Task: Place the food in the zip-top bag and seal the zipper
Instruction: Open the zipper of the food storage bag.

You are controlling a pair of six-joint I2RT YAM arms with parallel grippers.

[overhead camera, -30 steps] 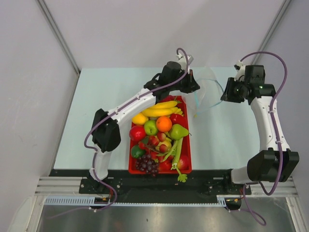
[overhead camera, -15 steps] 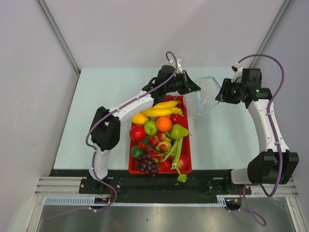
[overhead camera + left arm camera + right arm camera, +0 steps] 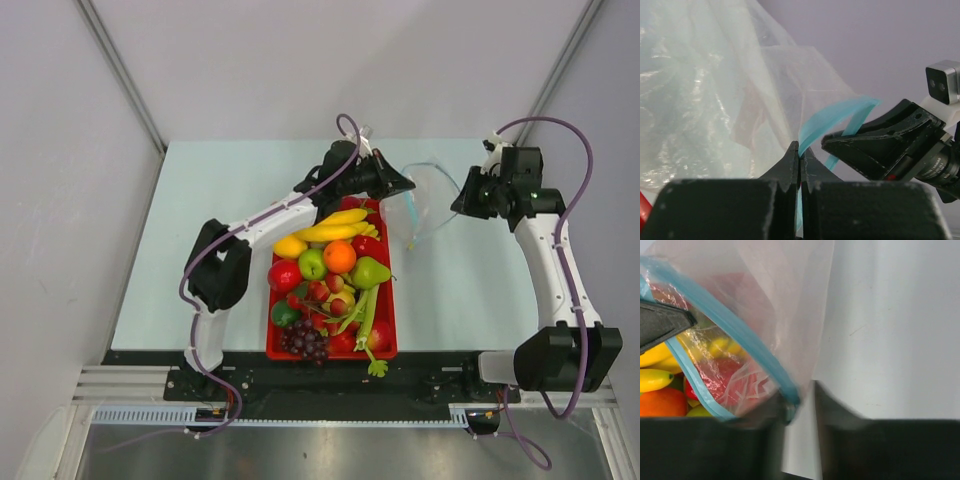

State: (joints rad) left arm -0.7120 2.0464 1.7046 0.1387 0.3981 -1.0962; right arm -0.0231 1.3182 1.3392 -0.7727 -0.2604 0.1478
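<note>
The clear zip-top bag (image 3: 428,192) hangs crumpled between my two grippers, just beyond the tray's far right corner. My left gripper (image 3: 402,186) is shut on the bag's blue-teal zipper (image 3: 826,119); the jaws (image 3: 800,152) pinch the strip flat. My right gripper (image 3: 462,200) stands at the bag's right side with its jaws apart (image 3: 800,405). The strip's end (image 3: 790,399) lies against the left finger's inner face. The food (image 3: 338,257) (bananas, an orange, apples, a pear, grapes) lies heaped in the tray. I see no food inside the bag.
The red tray (image 3: 392,322) sits at the table's near centre, under the left arm. Bananas (image 3: 652,380) and a red fruit show through the bag in the right wrist view. The right gripper's black body (image 3: 880,147) is close beside the left jaws.
My left gripper has stayed about in place with the zipper, and the bag has bunched narrower. My right gripper moved in toward the bag; its fingers are blurred with motion now.
</note>
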